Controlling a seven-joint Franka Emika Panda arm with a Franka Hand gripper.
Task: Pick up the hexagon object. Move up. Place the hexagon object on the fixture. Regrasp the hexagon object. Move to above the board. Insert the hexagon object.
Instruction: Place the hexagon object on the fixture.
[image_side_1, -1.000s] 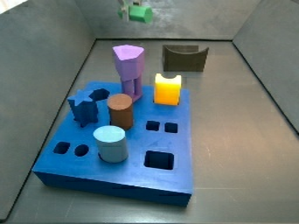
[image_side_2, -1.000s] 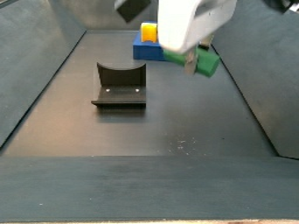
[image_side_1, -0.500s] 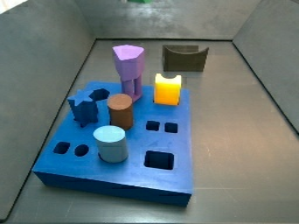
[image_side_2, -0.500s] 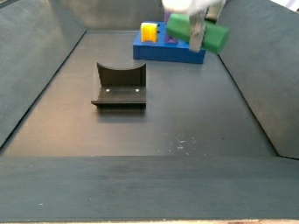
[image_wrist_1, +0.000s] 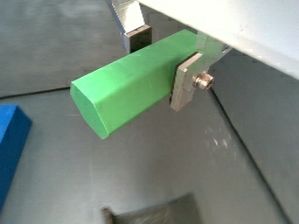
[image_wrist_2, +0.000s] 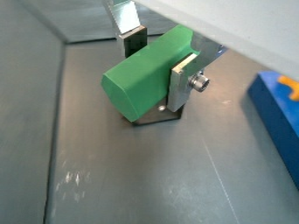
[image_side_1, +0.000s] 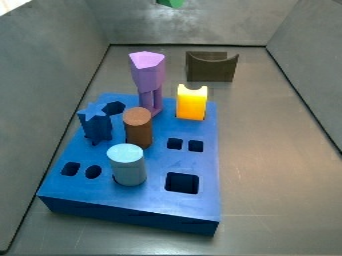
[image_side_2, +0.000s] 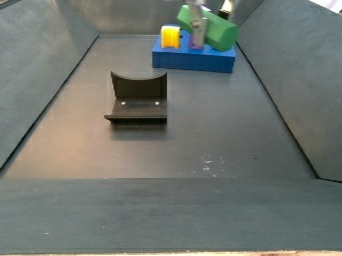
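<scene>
My gripper (image_wrist_1: 162, 63) is shut on the green hexagon object (image_wrist_1: 122, 87), which lies sideways between the silver fingers; both wrist views show this grip (image_wrist_2: 159, 66). In a side view the gripper (image_side_2: 201, 28) holds the hexagon object (image_side_2: 221, 33) high in the air. In a side view only a green sliver (image_side_1: 170, 3) shows at the top edge. The dark fixture (image_side_1: 210, 66) stands on the floor beyond the blue board (image_side_1: 134, 182). It also shows in a side view (image_side_2: 136, 97) and below the hexagon object in a wrist view (image_wrist_2: 149, 119).
On the board stand a purple prism (image_side_1: 148, 78), a glowing yellow block (image_side_1: 193, 102), a brown cylinder (image_side_1: 138, 127), a pale blue cylinder (image_side_1: 126, 164) and a dark blue piece (image_side_1: 94, 122). Grey walls enclose the floor on the sides.
The gripper has risen with the hexagon object held in it, up to the top edge of one side view and farther from the other camera.
</scene>
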